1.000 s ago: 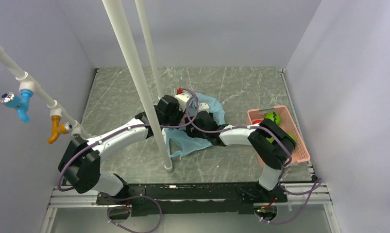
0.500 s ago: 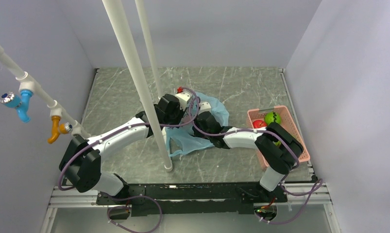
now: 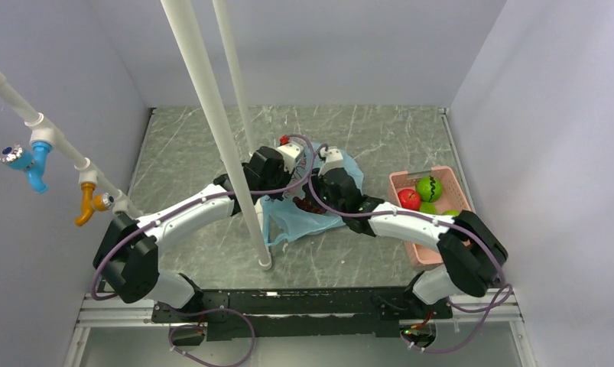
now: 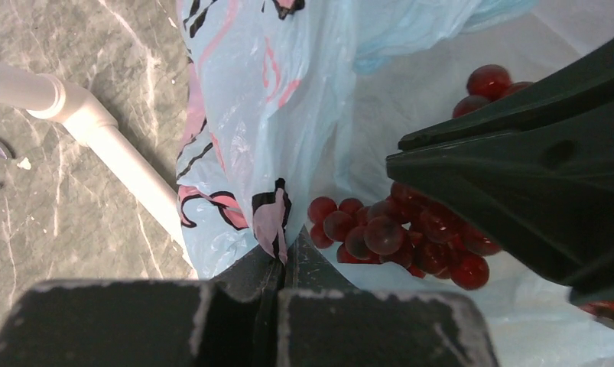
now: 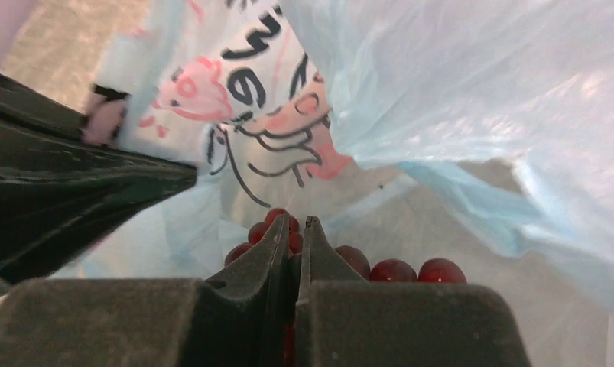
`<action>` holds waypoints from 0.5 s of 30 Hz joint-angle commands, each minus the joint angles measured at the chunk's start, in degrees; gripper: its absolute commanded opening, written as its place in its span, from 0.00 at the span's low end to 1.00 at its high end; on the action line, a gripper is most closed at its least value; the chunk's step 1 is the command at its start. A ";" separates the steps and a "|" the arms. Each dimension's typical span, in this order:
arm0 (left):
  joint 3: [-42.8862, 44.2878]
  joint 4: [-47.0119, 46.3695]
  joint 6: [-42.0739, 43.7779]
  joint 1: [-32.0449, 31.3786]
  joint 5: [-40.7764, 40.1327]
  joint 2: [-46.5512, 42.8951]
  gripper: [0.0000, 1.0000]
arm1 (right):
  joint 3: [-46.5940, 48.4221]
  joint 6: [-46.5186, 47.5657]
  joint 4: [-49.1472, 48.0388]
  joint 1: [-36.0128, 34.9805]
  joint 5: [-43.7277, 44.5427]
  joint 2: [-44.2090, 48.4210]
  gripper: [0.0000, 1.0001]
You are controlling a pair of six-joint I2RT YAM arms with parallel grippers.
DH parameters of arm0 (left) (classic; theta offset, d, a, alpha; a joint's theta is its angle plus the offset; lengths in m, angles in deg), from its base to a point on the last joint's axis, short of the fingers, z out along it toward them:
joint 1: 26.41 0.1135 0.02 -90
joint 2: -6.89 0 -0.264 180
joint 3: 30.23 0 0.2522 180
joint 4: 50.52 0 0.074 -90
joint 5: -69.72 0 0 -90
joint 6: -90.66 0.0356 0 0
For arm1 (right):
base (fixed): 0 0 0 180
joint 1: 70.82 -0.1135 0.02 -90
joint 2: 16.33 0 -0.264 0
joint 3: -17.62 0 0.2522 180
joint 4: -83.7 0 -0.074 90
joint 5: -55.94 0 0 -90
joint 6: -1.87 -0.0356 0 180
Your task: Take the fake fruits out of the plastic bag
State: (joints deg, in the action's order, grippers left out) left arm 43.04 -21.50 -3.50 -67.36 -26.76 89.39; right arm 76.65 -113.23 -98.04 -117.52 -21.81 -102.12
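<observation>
The light blue plastic bag (image 3: pixel 303 220) lies mid-table with its mouth held up. My left gripper (image 4: pixel 282 248) is shut on the bag's printed rim (image 4: pixel 269 218). Inside lies a dark red grape bunch (image 4: pixel 395 237). My right gripper (image 5: pixel 297 229) reaches into the bag (image 5: pixel 479 99) and is shut, with grapes (image 5: pixel 395 269) round its tips and red showing between the fingers. From above, the right gripper (image 3: pixel 316 200) sits over the grapes (image 3: pixel 310 206). A red fruit (image 3: pixel 408 199) and a green fruit (image 3: pixel 429 188) rest in the pink tray (image 3: pixel 395 182).
Two white poles rise from the table, the nearer one (image 3: pixel 219 138) standing just left of the bag with its base (image 3: pixel 265 264) near the front edge. A pipe with blue and orange taps (image 3: pixel 40 153) runs along the left wall. The tray sits at the right edge.
My right arm has risen in the bag's mouth, and its gripper has gone from open to shut over the grapes. The left gripper still holds the bag rim.
</observation>
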 commanded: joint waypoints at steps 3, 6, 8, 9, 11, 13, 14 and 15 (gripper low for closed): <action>1.88 -0.64 -0.33 -0.10 -0.14 0.65 0.00 | -2.77 -2.12 -4.23 0.67 -1.17 8.46 0.00; 2.12 -0.48 -0.19 -0.05 1.00 1.09 0.00 | -3.97 -2.14 -5.44 1.09 -1.48 10.34 0.00; 2.74 -0.14 -0.06 -0.10 2.75 1.97 0.00 | -3.49 -2.44 -5.66 1.31 -2.29 10.65 0.00; 3.11 0.29 -0.18 -0.10 3.53 2.61 0.00 | -3.00 -2.47 -5.49 1.34 -2.73 10.73 0.00; 3.88 1.10 -0.54 -0.09 4.76 3.85 0.00 | -2.23 -2.49 -5.74 1.38 -3.45 10.99 0.00; 4.46 1.66 -0.66 -0.08 5.43 4.80 0.00 | -1.60 -2.62 -5.76 1.30 -4.04 11.62 0.00; 4.62 1.79 -0.67 -0.07 5.62 5.04 0.00 | -1.26 -2.59 -5.71 1.31 -4.07 11.93 0.00; 4.65 1.80 -0.59 -0.09 5.87 5.23 0.00 | -0.92 -2.43 -5.74 1.37 -4.00 12.35 0.00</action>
State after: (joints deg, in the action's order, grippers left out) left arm 44.89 -20.34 -3.53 -67.36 -23.55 93.82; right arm 72.79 -114.91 -99.09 -116.32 -24.31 -93.12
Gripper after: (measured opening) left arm 0.012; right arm 0.060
